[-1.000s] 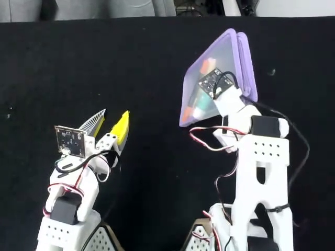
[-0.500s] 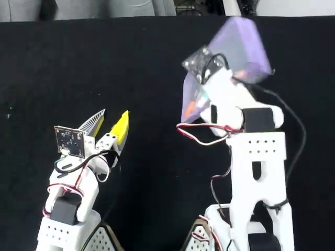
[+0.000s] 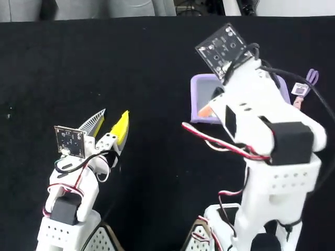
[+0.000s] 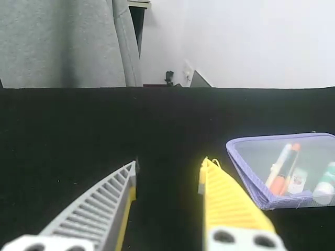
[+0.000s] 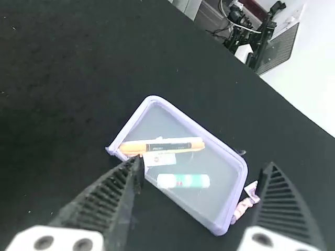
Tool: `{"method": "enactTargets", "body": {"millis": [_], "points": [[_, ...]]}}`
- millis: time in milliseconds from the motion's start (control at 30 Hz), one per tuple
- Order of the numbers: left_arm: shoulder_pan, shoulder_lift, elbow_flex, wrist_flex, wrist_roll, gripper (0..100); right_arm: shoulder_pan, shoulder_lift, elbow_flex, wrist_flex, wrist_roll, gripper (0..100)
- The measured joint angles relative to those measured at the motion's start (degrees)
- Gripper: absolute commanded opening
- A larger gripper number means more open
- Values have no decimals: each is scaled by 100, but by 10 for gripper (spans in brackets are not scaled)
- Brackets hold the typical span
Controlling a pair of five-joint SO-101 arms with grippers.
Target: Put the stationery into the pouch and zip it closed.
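Stationery (image 5: pixel 159 147) looks packed in the purple pouch (image 5: pixel 157 123) under the wide-open right claw (image 5: pixel 203 163); zipping probably remains, calling for a pinch on the zip pull (image 5: pixel 250 192).

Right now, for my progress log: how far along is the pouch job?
Done: the orange pen and a white tube lie inside the purple pouch, which lies flat. In hand: nothing; the left gripper and the right gripper, above the pouch, show open jaws. Left: the zip; I cannot tell if it's shut.
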Motion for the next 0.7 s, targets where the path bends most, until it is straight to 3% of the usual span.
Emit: {"method": "enactTargets", "body": {"millis": [167, 333, 500, 700], "points": [[0, 0, 0, 0, 0, 199, 220, -26, -580, 290, -510, 149], [0, 0, 0, 0, 0, 26, 1064, -343, -651, 290, -730, 12], [0, 0, -70, 0, 0, 35, 1574, -1204, -510, 299, -782, 18], [-325, 0, -369, 264, 0, 29, 1653, -2532, 826, 299, -782, 18]]}}
